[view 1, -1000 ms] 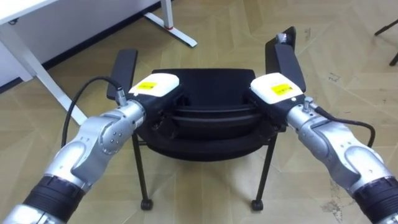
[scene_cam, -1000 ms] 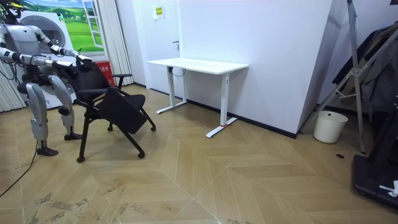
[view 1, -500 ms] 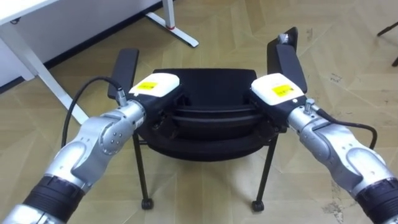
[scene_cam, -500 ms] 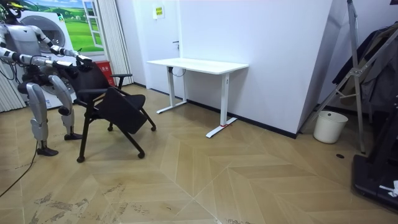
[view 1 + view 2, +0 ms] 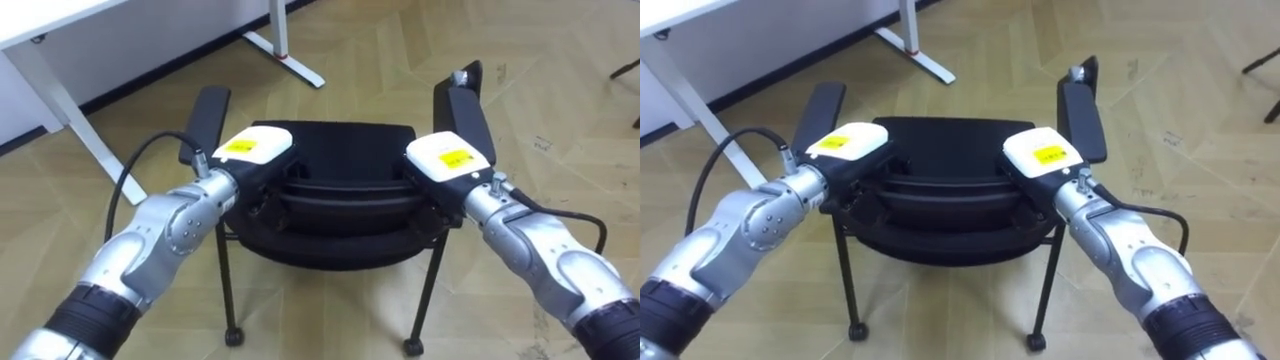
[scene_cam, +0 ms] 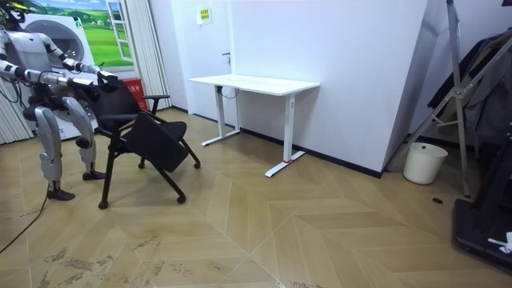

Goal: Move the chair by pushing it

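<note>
A black chair (image 5: 340, 150) with two armrests stands right in front of me, its backrest (image 5: 345, 215) nearest and its seat facing away. My left hand (image 5: 252, 147) rests on the backrest's top edge at the left end. At the right end lies my right hand (image 5: 447, 157). Both show their white backs from above. In the room view I stand behind the chair (image 6: 148, 136) at the room view's left, arms stretched forward onto it.
A white desk (image 5: 40, 30) stands ahead to the left, its leg foot (image 5: 285, 60) on the wooden floor beyond the chair. In the room view the desk (image 6: 254, 83) is against the white wall, with a white bin (image 6: 424, 162) farther right. Open floor lies between.
The eye view has shifted slightly, so chair and desk sit a little differently in the picture. Both hands stay on the backrest. The room view shows no visible move.
</note>
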`<state>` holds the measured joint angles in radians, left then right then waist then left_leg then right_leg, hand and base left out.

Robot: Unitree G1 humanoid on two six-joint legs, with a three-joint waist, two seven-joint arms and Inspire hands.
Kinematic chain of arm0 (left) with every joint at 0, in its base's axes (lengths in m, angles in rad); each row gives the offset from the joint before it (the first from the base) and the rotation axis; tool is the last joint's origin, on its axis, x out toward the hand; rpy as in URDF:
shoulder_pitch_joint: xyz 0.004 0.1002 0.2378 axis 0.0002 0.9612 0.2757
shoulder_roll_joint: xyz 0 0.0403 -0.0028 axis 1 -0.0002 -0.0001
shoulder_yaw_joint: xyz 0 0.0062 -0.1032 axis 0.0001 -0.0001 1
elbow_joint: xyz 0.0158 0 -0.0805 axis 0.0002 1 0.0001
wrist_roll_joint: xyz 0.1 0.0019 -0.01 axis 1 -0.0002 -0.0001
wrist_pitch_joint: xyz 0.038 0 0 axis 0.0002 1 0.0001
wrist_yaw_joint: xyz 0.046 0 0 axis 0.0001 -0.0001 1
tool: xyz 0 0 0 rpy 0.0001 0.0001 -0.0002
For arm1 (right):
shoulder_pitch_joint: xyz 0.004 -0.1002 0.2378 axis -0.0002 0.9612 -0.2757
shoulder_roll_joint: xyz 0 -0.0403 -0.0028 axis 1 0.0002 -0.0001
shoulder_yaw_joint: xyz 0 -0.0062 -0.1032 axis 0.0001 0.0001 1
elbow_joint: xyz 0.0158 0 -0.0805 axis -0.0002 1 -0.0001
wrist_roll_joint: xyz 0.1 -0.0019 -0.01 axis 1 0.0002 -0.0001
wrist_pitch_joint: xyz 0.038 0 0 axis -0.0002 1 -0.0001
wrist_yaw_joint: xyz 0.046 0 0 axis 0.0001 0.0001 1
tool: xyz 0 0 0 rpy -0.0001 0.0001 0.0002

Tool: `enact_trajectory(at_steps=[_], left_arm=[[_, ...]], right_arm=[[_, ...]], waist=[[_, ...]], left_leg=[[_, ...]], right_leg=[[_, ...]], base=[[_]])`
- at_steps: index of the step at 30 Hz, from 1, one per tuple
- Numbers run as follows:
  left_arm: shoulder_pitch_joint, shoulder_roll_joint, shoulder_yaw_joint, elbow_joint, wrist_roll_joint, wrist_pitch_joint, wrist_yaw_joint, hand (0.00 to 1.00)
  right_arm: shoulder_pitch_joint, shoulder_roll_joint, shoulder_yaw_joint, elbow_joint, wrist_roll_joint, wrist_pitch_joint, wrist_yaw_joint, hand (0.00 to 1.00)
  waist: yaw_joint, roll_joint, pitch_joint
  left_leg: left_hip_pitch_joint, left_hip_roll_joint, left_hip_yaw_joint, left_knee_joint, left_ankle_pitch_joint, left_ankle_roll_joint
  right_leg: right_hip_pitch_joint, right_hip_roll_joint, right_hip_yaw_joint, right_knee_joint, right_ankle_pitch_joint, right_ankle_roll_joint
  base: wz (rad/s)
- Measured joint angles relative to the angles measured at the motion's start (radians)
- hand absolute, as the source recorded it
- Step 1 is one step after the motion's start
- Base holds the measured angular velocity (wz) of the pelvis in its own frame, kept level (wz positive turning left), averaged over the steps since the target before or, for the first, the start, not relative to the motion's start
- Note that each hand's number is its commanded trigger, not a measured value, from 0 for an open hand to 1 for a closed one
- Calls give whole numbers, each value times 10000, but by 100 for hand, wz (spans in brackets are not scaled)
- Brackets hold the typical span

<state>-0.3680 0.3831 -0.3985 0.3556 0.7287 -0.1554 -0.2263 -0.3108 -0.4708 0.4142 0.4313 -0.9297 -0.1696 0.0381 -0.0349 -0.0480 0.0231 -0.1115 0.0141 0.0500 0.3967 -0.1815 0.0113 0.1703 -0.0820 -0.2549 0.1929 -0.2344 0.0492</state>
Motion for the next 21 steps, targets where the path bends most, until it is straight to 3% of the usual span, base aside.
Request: enact_trajectory(at_steps=[2,4,7,10,13,16,17,19,21], left_arm=[[72,-67,-5,247,2,-102,155,100],[44,-133,-47,502,2,-258,393,100],[-60,-180,-117,678,15,-249,558,100],[-66,-160,-176,701,-102,-191,565,100],[-55,-162,-187,700,-183,-173,589,100],[-31,-193,-169,687,-223,-269,604,100],[-34,-186,-166,683,-235,-294,608,100],[-27,-142,-163,684,-255,-417,585,100],[-71,-102,-169,697,-271,-509,618,100]], right_arm=[[52,36,24,302,98,-175,-151,100],[127,43,-6,422,147,-281,-257,100],[171,57,-47,445,186,-285,-282,100],[171,82,-48,448,201,-274,-253,100],[169,70,-56,426,206,-275,-252,100],[196,-126,-54,255,255,-317,-230,100],[202,-163,-54,240,292,-342,-244,100],[297,-184,-54,283,309,-388,-362,100],[298,-207,-48,290,311,-432,-513,100]], waist=[[-17,-28,13],[-301,-74,32],[-466,-79,56],[-478,8,59],[-433,63,37],[-398,139,-25],[-384,179,-48],[-97,-22,-175],[-100,-182,-200]], left_leg=[[-92,72,-40,460,-11,-17],[-621,201,-45,1423,-20,-30],[-1138,671,464,2360,-24,-31],[-1427,959,549,2635,-22,-31],[-1610,978,566,2470,-13,-48],[-1723,890,1003,1567,128,-211],[-1787,841,1130,1312,251,-58],[-1736,519,1376,617,735,145],[-1617,292,1571,557,682,360]], right_leg=[[117,50,-130,205,-79,-101],[321,200,-570,312,-257,-230],[337,369,-768,561,-659,-451],[93,487,-848,1175,-1012,-707],[-239,511,-856,1598,-1244,-889],[-634,462,-565,1945,-1465,-845],[-725,434,-488,2027,-1523,-831],[-859,92,-102,2204,-1693,-693],[-833,-199,-45,2321,-1740,-417]], base=[[21],[70],[46],[15],[17],[0],[-31],[-45],[-13]])
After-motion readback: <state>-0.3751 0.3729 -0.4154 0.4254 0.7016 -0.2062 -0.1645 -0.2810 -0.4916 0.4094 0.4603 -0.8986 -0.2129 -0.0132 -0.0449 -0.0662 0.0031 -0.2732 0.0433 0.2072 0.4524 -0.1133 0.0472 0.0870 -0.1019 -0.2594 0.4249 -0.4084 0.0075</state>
